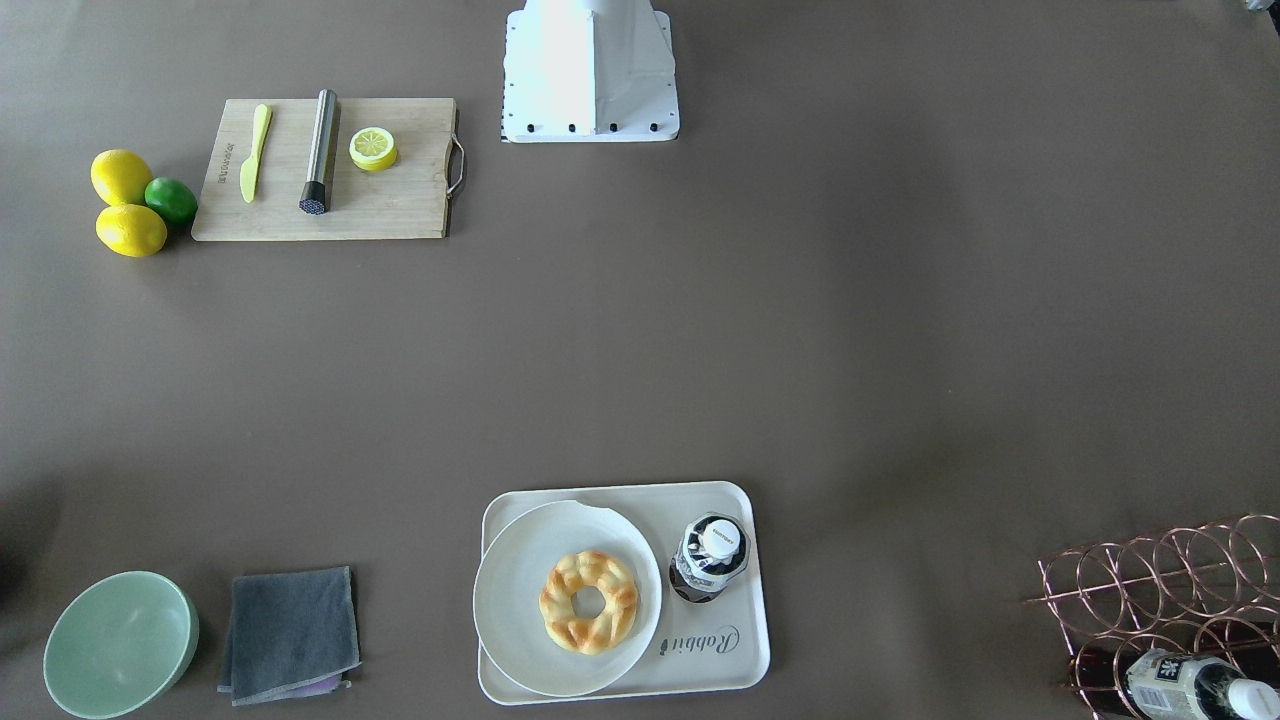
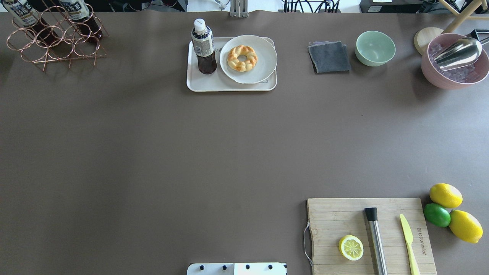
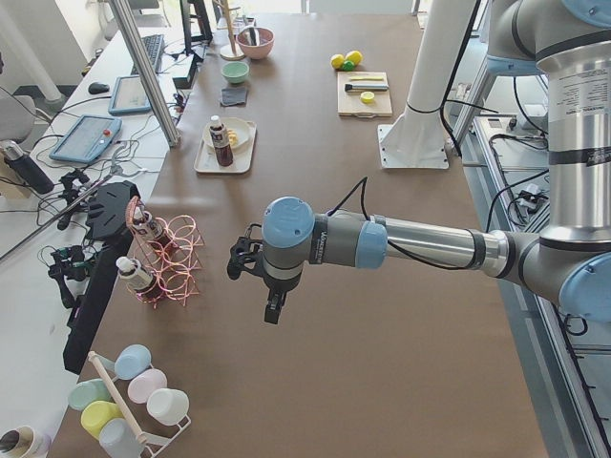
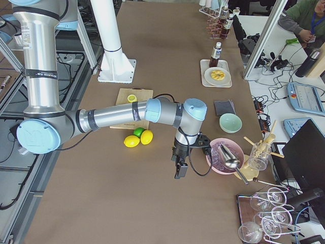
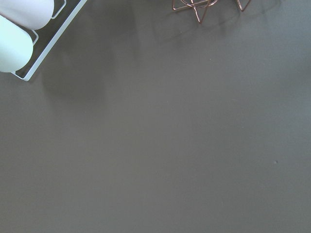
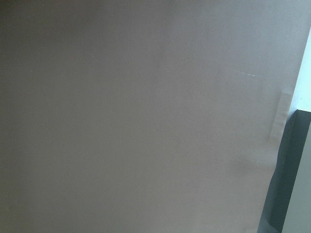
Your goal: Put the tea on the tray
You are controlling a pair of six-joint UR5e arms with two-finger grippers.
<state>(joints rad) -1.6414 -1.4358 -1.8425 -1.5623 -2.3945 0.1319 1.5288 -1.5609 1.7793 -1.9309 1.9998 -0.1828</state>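
The tea bottle (image 2: 203,47), dark liquid with a white cap, stands upright on the left part of the cream-white tray (image 2: 208,83). It also shows in the front view (image 1: 710,558) on the tray (image 1: 720,655) beside the "Rabbit" lettering. Nothing holds it. My left gripper (image 3: 272,310) hangs over bare table near the copper rack, far from the tray. My right gripper (image 4: 180,170) hangs over bare table near the pink bowl. Both show only in the side views, so I cannot tell whether they are open or shut. The wrist views show mostly table.
A round plate (image 2: 263,57) with a ring pastry (image 2: 242,58) lies on the tray. A copper rack (image 2: 53,42) holds two alike bottles. There are also a grey cloth (image 2: 329,57), a green bowl (image 2: 375,48), a pink ice bowl (image 2: 454,63), a cutting board (image 2: 336,217) and lemons (image 2: 445,195).
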